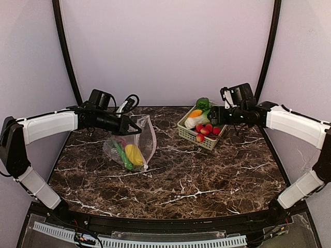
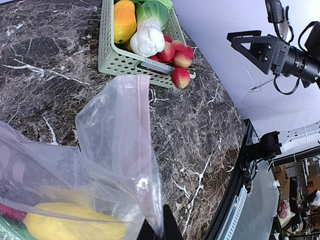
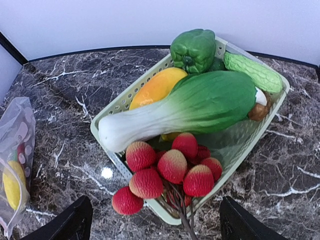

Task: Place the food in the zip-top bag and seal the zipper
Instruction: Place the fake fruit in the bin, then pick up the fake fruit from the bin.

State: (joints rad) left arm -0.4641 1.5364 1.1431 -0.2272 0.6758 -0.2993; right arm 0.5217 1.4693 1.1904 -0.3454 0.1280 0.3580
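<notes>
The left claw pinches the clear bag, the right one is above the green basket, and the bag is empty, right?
Not empty: the left wrist view shows a yellow piece inside the zip-top bag. The left gripper does pinch the bag, and the right gripper is above the basket.

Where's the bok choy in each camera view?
Top external: bok choy in the green basket, right of centre, toward the back.
Left wrist: bok choy at the top edge, in the basket.
Right wrist: bok choy at centre, across the basket.
Shared landmark: red lychee cluster at the basket's rim.
</notes>
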